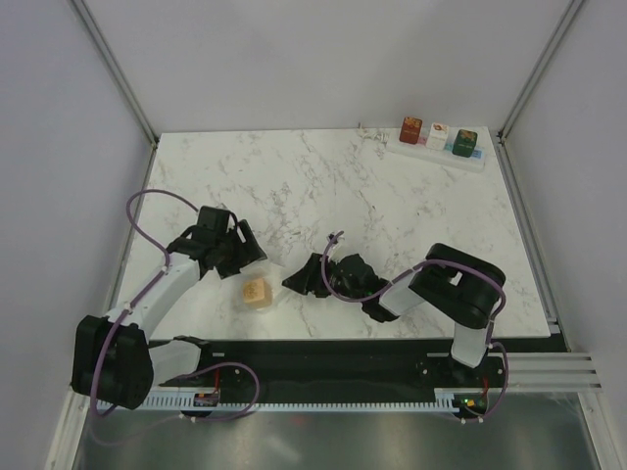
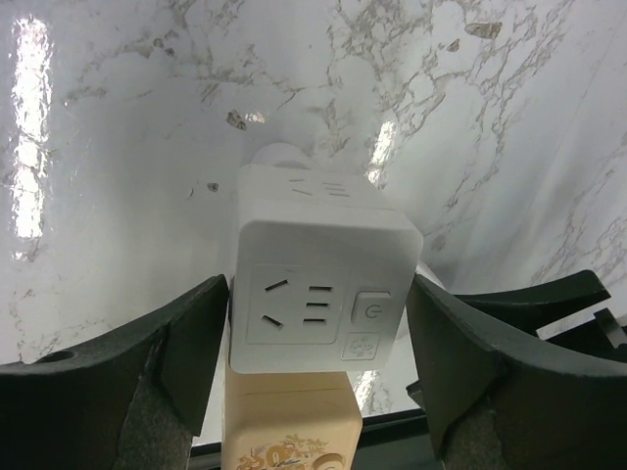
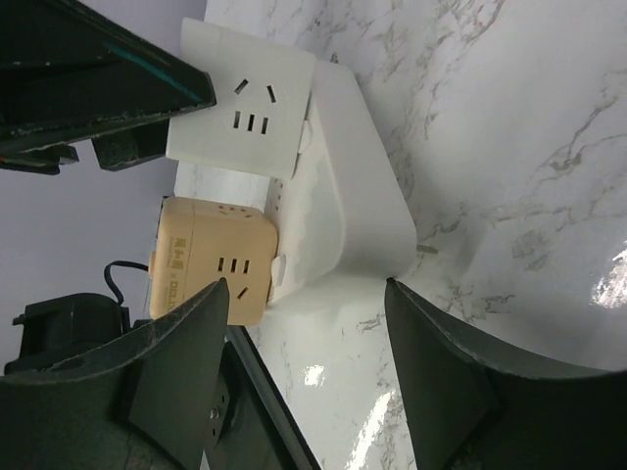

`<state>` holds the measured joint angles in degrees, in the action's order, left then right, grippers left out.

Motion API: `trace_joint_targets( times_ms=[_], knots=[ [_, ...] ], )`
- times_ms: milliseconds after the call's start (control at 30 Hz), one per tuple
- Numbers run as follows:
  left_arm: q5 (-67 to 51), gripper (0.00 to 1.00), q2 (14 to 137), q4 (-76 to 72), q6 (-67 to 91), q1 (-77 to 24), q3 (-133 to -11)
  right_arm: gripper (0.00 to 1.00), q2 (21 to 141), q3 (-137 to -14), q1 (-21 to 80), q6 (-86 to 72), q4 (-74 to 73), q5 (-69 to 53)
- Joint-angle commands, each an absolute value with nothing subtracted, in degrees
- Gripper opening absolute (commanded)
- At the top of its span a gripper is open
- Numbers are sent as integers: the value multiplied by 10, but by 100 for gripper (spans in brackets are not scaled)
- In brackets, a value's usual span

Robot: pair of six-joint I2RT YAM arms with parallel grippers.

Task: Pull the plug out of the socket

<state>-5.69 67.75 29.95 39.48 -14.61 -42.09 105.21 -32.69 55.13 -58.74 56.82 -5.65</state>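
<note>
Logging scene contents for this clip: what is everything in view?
table: one, white marble, under everything
near strip: one, white, front centre
tan plug: one, on near strip
white plug: one, beside tan plug
far strip: one, white, far right corner
far plugs: three, red-brown, white, green, on far strip
left end effector: one, black, flanking white plug
right end effector: one, black, facing near strip

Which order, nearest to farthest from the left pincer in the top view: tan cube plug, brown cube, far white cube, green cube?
1. The tan cube plug, right beside the left pincer, near edge.
2. The brown cube, left end of the far strip.
3. The far white cube, its middle.
4. The green cube, right end.
</note>
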Motion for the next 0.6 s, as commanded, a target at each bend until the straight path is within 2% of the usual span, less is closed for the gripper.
trace_joint_targets(
  times_ms=[0, 100, 200, 467, 500, 567],
  knots=[
    [-72, 79, 664, 285, 384, -149, -410, 72, 1074, -326, 556, -617, 615, -31],
    [-74, 73, 664, 284, 383, -149, -406, 70, 1073, -325, 558, -622, 607, -21],
    [-82, 62, 662, 281, 385, -150, -401, 65, 1079, -334, 558, -623, 587, -13],
    [-89, 48, 650, 278, 387, -153, -389, 59, 1135, -352, 558, -635, 636, -32],
    [-90, 40, 648, 278, 386, -153, -387, 59, 1142, -354, 559, -635, 649, -36],
    [-91, 30, 645, 278, 387, -154, -383, 59, 1147, -357, 559, -633, 653, -40]
  ],
)
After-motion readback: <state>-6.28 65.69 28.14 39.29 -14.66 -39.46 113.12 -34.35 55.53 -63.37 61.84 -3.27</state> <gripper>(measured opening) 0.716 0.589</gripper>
